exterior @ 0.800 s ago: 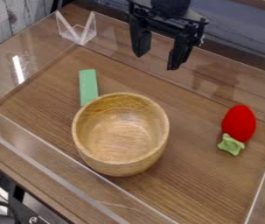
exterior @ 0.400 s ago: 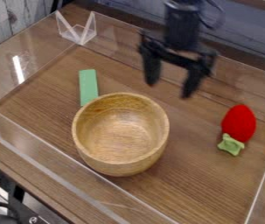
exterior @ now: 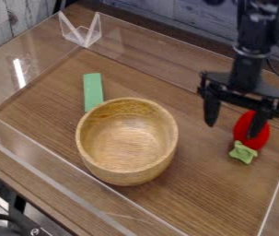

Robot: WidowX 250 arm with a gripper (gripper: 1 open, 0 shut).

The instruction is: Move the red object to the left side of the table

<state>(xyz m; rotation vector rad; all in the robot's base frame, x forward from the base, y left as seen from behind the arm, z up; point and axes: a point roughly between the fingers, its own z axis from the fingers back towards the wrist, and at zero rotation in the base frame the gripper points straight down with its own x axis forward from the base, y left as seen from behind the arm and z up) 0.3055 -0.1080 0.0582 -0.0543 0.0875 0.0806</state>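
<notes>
The red object [exterior: 252, 132] sits under the open pincer's [exterior: 238, 120] right finger.

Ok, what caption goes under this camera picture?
Open gripper hangs over the red object, beside the wooden bowl on the table.

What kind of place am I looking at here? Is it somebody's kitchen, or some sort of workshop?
Most likely a robot test bench, not a kitchen. The wood-grain table is fenced by clear acrylic walls, a black pincer hangs open over a red toy strawberry, and a wooden bowl sits empty.
</notes>
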